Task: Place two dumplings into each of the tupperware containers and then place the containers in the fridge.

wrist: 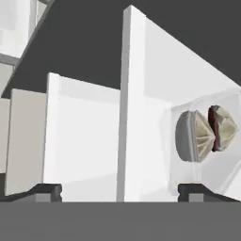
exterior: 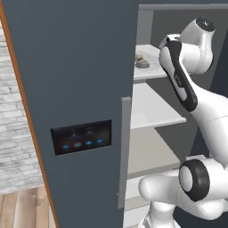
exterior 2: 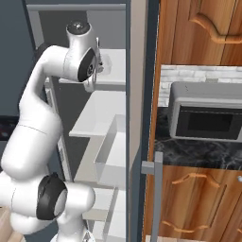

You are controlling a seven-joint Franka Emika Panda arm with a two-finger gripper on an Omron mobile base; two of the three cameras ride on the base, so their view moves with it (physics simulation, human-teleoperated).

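Your end effector sits closest to the hand camera, its two dark fingertips standing far apart at the bottom of that view, jaws spread wide with nothing between them. Just beyond the right tip you see a pale translucent tupperware container lying on a white shelf, rolled sideways by the tilt of the hand. Two dumplings rest inside it, side by side and touching, the nearer one grey-beige with pleated folds, the farther one showing a darker crimped edge. A white shelf edge runs upright through the middle of that view, between the two fingertips, with the container on its right.

From the left base camera, you find the same container on the upper shelf of the fridge, with a dumpling showing as a small dark lump near the shelf's left end. Your arm reaches up to that shelf level, its wrist close beside the shelf. Below it a second white shelf juts out. The slate-grey fridge door stands shut in the foreground, carrying a dark panel with blue lights and a long grey handle.

From the right base camera, you see wooden cabinets, a steel oven and a dark marble surface well to the right of the fridge.
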